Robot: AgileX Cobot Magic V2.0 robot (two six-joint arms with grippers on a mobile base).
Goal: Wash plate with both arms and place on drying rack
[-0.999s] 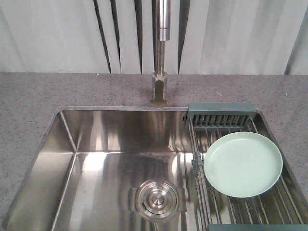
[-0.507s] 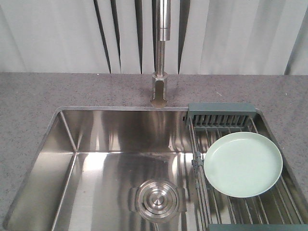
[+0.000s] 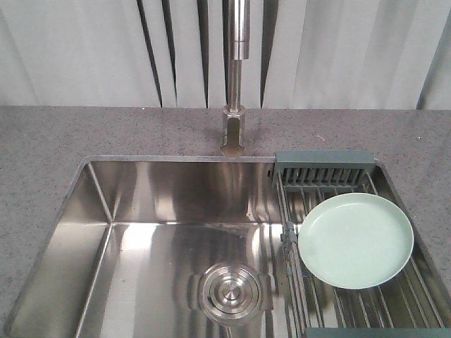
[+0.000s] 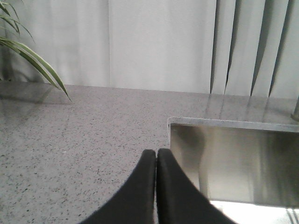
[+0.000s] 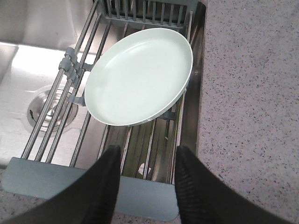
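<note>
The pale mint-green plate lies flat on the drying rack over the right end of the sink. My right gripper hangs open above the rack's near crossbar, just short of the plate's near rim, with nothing between its fingers. Over the countertop left of the sink, my left gripper is shut and empty, fingertips pressed together. No arm shows in the front view.
The steel sink basin has a round drain and a tall faucet behind it. Grey speckled countertop surrounds the sink. A plant's leaves reach in at the far left of the left wrist view.
</note>
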